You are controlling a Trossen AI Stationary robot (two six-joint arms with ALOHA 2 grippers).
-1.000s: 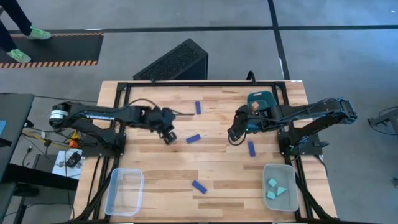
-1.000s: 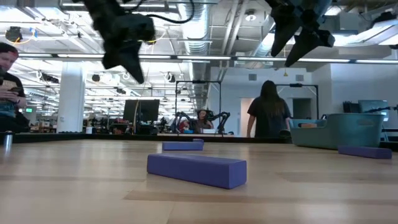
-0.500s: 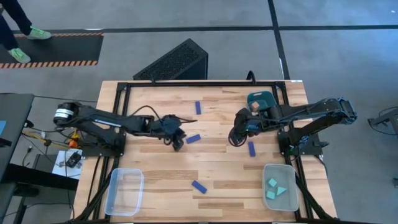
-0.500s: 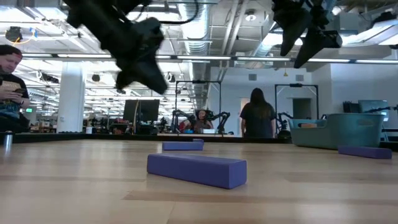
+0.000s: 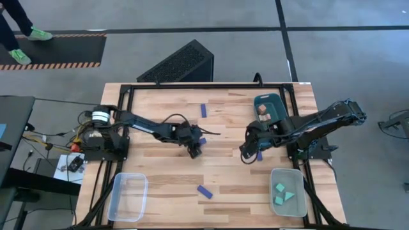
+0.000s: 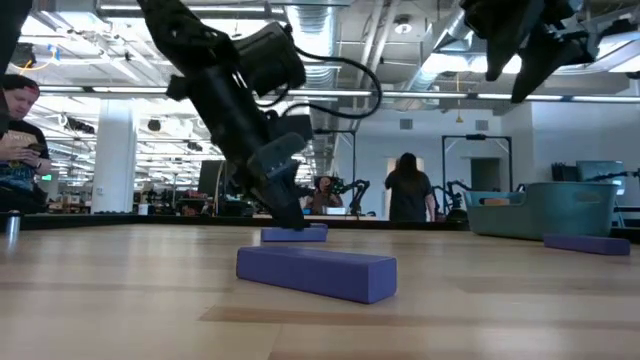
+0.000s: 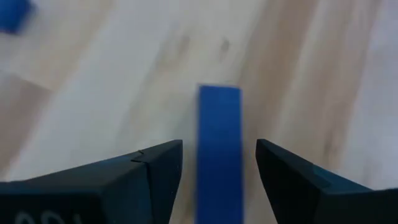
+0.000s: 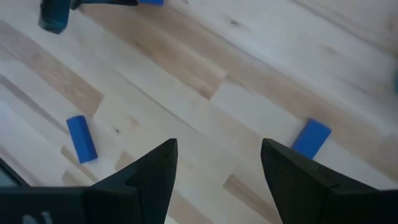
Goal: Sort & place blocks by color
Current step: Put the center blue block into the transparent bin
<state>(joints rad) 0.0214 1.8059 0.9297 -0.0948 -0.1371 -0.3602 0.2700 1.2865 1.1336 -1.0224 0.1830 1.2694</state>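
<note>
Reaching farther across the table since the earlier high view, the left gripper is now hovering over a dark blue bar at mid-table; the right gripper is waiting, fingers spread, near another blue bar.

From the left wrist, that bar is lying between parted fingers, ungripped. Pick-up seems in hand: next, lowering and closing squarely.

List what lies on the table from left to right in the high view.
Empty clear plastic tray → left gripper over a dark blue bar → dark blue bar near the front edge → right gripper → dark teal bin → clear plastic tray holding teal blocks.
</note>
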